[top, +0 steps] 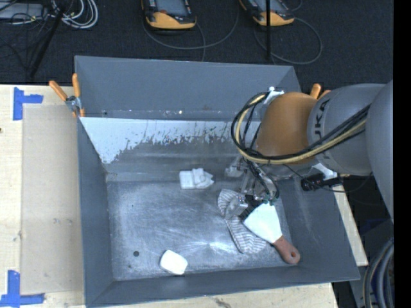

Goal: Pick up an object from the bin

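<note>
Four loose things in one bin (192,88).
One white spatula (264,223) with a brown handle, one grey checked cloth (241,240), one crumpled white piece (194,179), and one rounded white lump (173,262).

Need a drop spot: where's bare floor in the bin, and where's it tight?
Bare: left half of the bin floor, bordered by the left wall, the white crumpled piece at the back and the white rounded lump at the front. Tight: right side, where the gripper sits over the grey cloth and the white brown-handled scraper.
</note>
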You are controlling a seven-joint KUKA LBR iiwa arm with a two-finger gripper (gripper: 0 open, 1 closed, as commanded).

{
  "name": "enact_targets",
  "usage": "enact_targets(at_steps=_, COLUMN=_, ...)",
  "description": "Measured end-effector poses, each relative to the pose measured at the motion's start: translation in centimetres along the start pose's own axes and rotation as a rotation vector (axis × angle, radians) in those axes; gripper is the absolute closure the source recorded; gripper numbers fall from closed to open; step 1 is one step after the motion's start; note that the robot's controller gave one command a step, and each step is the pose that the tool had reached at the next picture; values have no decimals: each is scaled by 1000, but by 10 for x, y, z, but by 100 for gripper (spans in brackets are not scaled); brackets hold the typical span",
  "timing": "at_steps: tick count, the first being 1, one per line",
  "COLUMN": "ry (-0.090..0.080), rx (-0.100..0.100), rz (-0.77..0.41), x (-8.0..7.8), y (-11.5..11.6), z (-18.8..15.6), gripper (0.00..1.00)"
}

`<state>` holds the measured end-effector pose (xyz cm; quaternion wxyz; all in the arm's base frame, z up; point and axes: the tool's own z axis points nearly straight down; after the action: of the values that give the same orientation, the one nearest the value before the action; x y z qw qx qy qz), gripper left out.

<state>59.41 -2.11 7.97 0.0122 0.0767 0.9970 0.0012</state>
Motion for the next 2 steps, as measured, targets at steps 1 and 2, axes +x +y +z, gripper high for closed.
enact_targets(at_steps=1, ry=32, rx=1, rz=0, x=6, y=0, z=1, gripper=100)
enact_targets(at_steps=2, ry=0, rx=0, rz=2, x=0, y=0, z=0, gripper=0)
